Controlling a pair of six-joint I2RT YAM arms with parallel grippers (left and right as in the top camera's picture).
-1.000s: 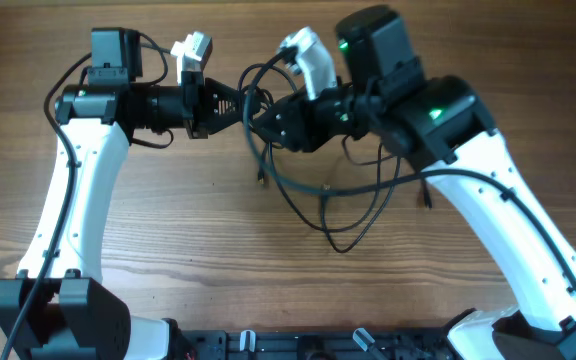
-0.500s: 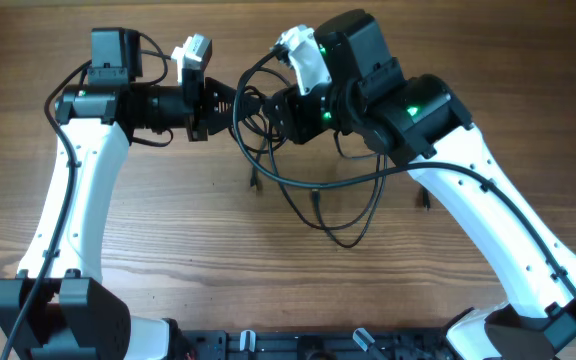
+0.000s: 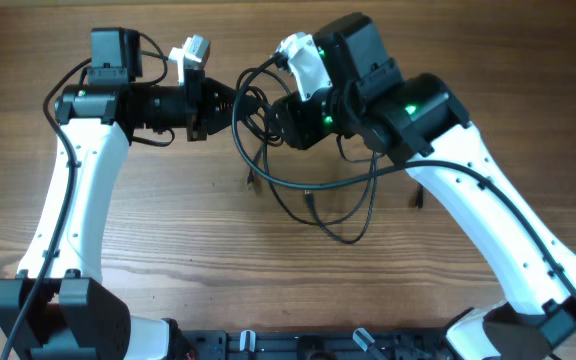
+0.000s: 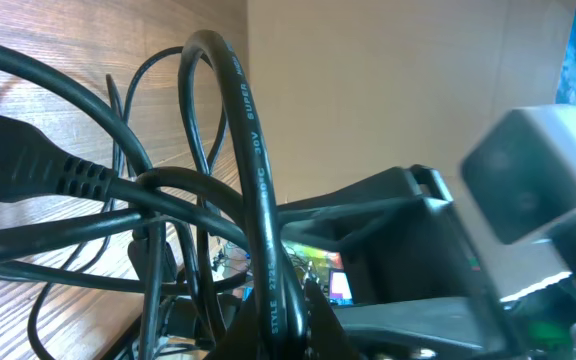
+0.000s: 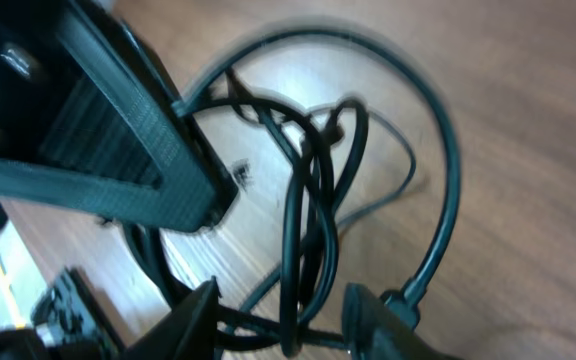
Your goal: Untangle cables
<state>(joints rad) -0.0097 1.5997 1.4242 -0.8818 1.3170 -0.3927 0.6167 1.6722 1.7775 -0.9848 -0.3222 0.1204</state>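
The black cables (image 3: 313, 185) hang in a tangle between my two grippers at the back middle, with long loops trailing down onto the wooden table (image 3: 168, 250). My left gripper (image 3: 230, 100) is shut on a thick black cable (image 4: 248, 150) printed with white lettering, pinched between its fingertips (image 4: 288, 320). My right gripper (image 3: 273, 115) is right beside it, facing it. Its fingers (image 5: 283, 320) are apart, with several cable strands (image 5: 308, 190) running between them. A moulded plug (image 4: 28, 165) shows at the left of the left wrist view.
Small plug ends lie on the table at the left (image 3: 251, 182) and right (image 3: 417, 200) of the loops. The left gripper's black body (image 5: 118, 130) fills the upper left of the right wrist view. A cardboard-coloured wall (image 4: 388, 80) stands behind.
My right arm has moved down a little, and the hanging loops have shifted slightly left. The left arm has stayed in place.
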